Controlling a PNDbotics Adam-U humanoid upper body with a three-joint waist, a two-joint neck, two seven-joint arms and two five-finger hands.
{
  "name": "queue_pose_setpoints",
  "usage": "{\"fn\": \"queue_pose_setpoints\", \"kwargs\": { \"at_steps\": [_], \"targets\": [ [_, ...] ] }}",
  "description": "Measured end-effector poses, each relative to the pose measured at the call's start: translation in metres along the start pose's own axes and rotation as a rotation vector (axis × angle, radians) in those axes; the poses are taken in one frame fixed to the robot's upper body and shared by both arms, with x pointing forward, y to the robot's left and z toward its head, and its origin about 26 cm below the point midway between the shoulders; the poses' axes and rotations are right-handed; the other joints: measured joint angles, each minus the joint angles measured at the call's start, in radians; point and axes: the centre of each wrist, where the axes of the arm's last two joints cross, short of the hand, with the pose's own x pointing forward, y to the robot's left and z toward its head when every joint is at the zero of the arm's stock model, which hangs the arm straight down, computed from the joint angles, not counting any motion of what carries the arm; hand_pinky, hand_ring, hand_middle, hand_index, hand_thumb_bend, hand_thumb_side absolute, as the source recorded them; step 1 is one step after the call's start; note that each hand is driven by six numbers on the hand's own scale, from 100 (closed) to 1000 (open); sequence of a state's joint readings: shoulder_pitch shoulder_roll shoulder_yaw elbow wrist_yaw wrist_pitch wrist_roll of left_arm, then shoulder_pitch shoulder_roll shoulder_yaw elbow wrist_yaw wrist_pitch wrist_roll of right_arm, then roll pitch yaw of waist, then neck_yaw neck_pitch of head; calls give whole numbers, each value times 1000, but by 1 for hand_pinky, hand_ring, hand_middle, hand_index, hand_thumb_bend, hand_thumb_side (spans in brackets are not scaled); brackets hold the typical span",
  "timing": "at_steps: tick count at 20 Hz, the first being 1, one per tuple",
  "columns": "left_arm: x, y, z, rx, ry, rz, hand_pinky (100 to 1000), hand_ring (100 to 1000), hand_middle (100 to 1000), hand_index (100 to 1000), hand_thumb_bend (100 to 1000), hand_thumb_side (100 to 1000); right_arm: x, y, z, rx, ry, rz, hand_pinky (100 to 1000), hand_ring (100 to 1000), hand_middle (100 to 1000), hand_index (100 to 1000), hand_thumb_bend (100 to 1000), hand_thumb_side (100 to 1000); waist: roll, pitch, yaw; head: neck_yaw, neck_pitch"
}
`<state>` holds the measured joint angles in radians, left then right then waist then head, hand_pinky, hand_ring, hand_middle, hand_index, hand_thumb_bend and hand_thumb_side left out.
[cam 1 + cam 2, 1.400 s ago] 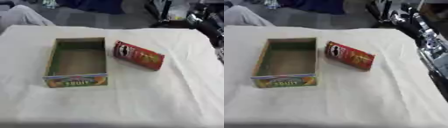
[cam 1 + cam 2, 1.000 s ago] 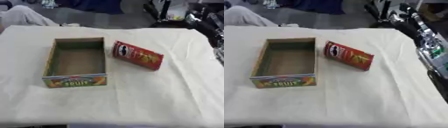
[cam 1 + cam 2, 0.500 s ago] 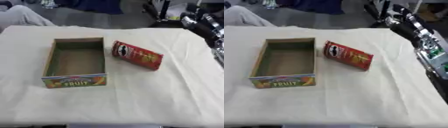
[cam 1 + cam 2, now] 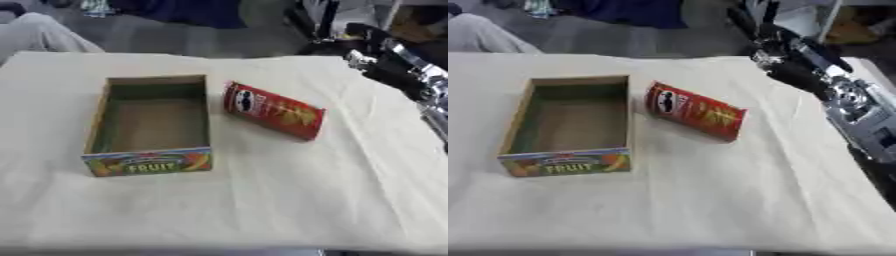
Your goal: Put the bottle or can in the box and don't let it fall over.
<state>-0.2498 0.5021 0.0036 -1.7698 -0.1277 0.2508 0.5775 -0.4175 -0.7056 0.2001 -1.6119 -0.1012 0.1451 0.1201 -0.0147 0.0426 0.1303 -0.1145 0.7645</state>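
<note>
- The bench (image 4: 262,200) is draped in a cream cloth, matte and softly creased, with faint folds running across it.
- The box (image 4: 150,125) is an open rectangular carton of brown cardboard with a dull bare floor; its near wall carries glossy fruit artwork and the word "FRUIT". It sits at about 9 o'clock from the picture's centre.
- The can (image 4: 273,110) is a red cylindrical tube with a smooth printed skin, a face logo near its pale end and yellow markings toward the other end. It lies on its side, slanted, on the cloth just beside the box's right wall, at about 3 o'clock from the box, outside it.
- The right robot hand (image 4: 785,64), black with silver metal parts, shows at about 1 o'clock, above the far right corner of the cloth and well apart from the can; I cannot tell whether its fingers are spread or curled.
- Compared with 0.5 s ago, the right arm reaches further in over the corner; box and can lie as before.
</note>
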Motion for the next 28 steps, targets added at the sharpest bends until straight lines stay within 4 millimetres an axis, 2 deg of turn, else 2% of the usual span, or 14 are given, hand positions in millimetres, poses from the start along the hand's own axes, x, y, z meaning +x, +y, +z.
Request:
{"fn": "queue_pose_setpoints", "kwargs": {
  "at_steps": [11,21,28],
  "targets": [
    [0,0,0,-3,5,6,430,796,832,730,372,554,-13,7,0,89,-6,1,841,1000,1000,1000,100,650,8,18,-1,-1,0],
    [1,0,-1,-6,6,12,428,796,831,730,370,551,-21,8,-3,199,-65,0,890,1000,1000,1000,100,559,19,27,-4,-1,0],
    [1,0,-1,-9,7,13,425,794,828,730,366,552,-23,8,-5,224,-73,6,890,1000,1000,1000,100,568,19,31,-5,-1,0]
  ]
}}
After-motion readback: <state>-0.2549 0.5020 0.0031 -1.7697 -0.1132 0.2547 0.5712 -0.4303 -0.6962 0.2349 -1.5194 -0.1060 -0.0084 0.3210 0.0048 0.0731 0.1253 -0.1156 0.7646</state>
